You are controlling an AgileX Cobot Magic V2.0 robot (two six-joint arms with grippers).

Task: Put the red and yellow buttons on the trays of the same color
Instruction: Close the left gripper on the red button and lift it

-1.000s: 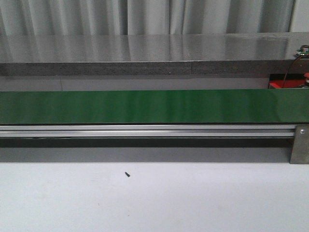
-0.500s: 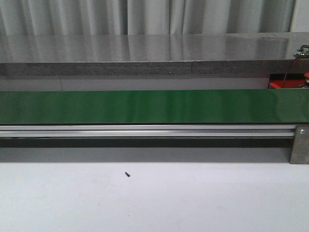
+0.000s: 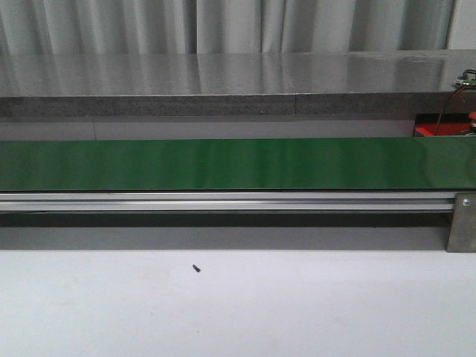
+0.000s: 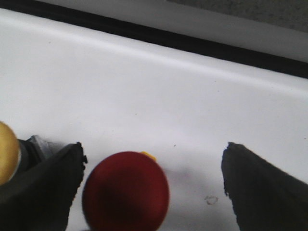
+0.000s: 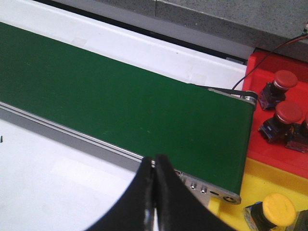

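Right, front view first: neither arm shows. A green belt (image 3: 223,163) runs straight across on its aluminium rail (image 3: 223,201), a grey stone ledge (image 3: 223,104) and curtain (image 3: 223,26) behind it, pale table (image 3: 297,312) in front with one tiny dark speck (image 3: 196,268). A sliver of red tray (image 3: 439,130) peeks out at the belt's right end.

Over to the left wrist: the left gripper (image 4: 151,187) has its fingers spread wide, and a red button (image 4: 126,191) sits on the white surface between them, close against one finger (image 4: 45,187) and well apart from the other. A round cap, so no long axis to line up. A scrap of yellow shows at its far edge; what that is I cannot tell. A yellow button (image 4: 8,151) lies outside the fingers, just beyond the nearer one. My read: the gripper wants centring over the red cap before closing.

Now the right wrist: the right gripper (image 5: 155,192) has its fingers pressed together, pinching nothing, hanging over the rail at the belt's near edge. Beyond the belt's end, red buttons (image 5: 284,113) stand in the red tray, and another yellow button (image 5: 274,209) sits on the yellow tray (image 5: 245,185). So the left arm is clearly the nearer one to the loose red button.
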